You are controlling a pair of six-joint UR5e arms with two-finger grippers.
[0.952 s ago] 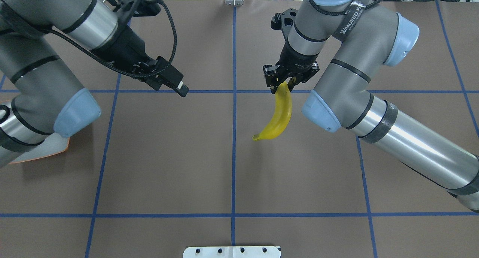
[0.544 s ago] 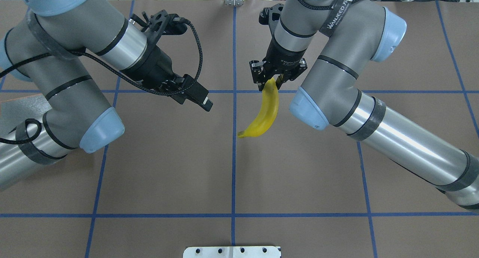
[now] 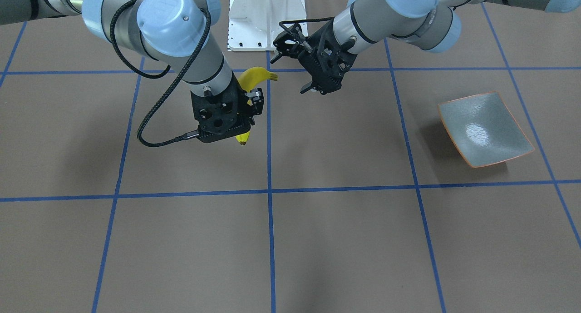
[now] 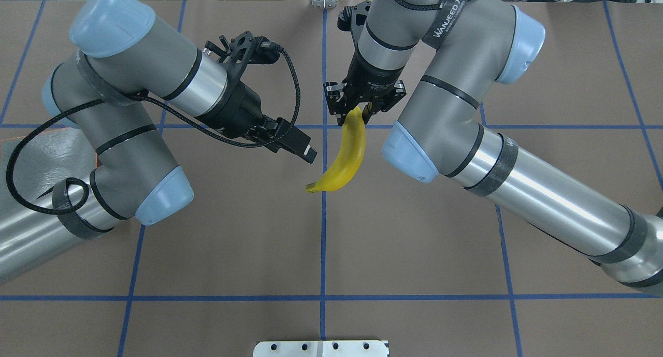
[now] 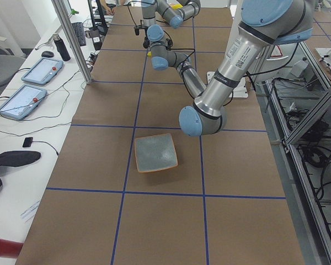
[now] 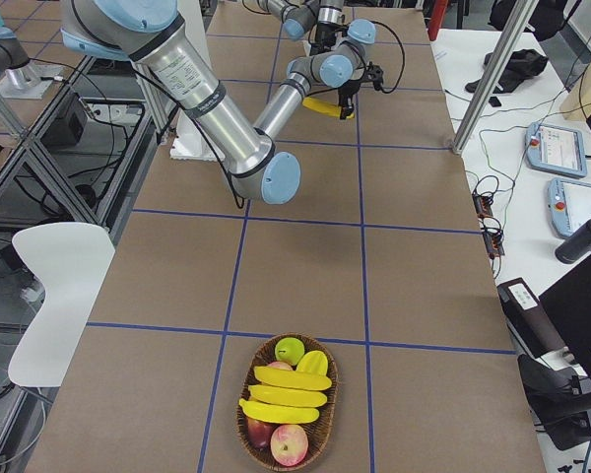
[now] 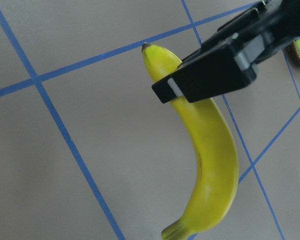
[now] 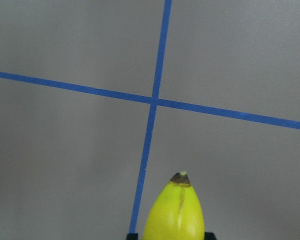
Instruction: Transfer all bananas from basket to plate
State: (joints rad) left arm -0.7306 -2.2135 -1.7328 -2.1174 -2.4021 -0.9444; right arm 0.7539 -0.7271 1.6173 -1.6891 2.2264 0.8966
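My right gripper (image 4: 355, 112) is shut on the tip of one yellow banana (image 4: 343, 160) and holds it above the table's middle. In the front-facing view the banana (image 3: 254, 76) sits behind that gripper (image 3: 243, 122). My left gripper (image 4: 309, 150) is open and empty, just left of the banana's lower half; my right gripper's finger crosses the banana (image 7: 212, 150) in the left wrist view. The grey-green plate (image 3: 485, 129) lies empty on my left. Three more bananas (image 6: 288, 395) lie in the wicker basket (image 6: 332, 414).
The basket also holds apples (image 6: 289, 445) and green fruit (image 6: 290, 350), and stands at the table's right end. The left arm covers part of the plate (image 4: 46, 150) in the overhead view. A white mounting base (image 3: 265, 17) is at the robot's side.
My right gripper has carried the banana leftward toward the centre line. My left arm has swung right, bringing its gripper close beside the banana.
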